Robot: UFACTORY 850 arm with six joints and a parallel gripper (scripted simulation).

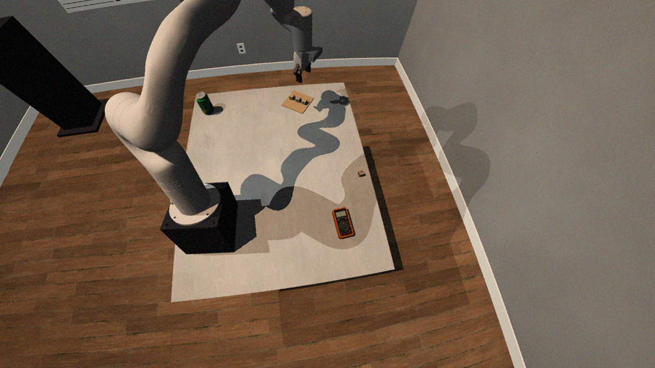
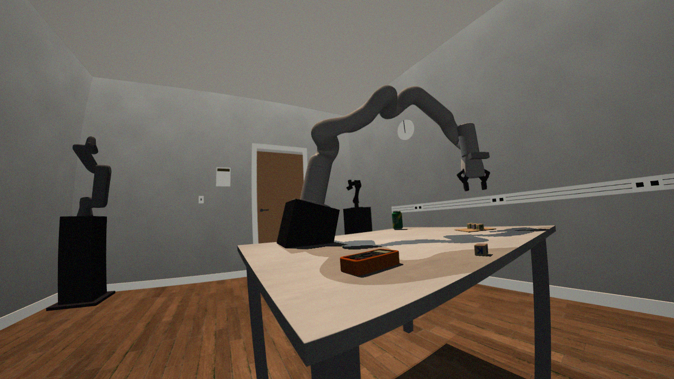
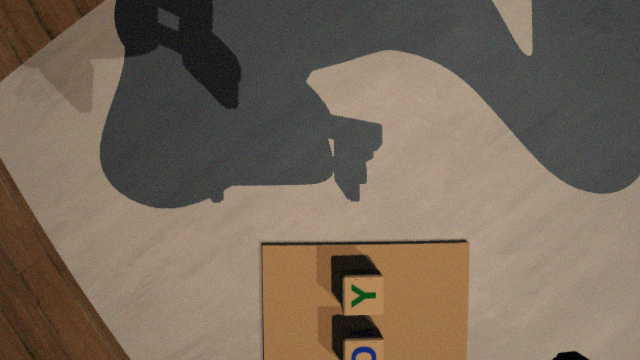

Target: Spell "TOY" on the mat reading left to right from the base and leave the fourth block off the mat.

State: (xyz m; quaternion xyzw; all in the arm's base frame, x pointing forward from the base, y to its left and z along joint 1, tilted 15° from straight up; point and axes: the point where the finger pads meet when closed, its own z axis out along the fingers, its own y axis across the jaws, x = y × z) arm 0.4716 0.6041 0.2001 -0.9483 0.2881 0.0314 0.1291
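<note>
Tan mat (image 3: 420, 300); open gripper (image 2: 473, 180) overhead

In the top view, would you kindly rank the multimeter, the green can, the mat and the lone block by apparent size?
Largest to smallest:
1. mat
2. multimeter
3. green can, though the multimeter looks only somewhat bigger, so that order is unsure
4. lone block

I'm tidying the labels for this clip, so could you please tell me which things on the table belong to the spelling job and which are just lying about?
Part of the job:
- tan mat
- row of three blocks on it, with the Y block at one end
- lone block off the mat
- open gripper, holding nothing

Lying about:
- green can
- orange multimeter
</note>
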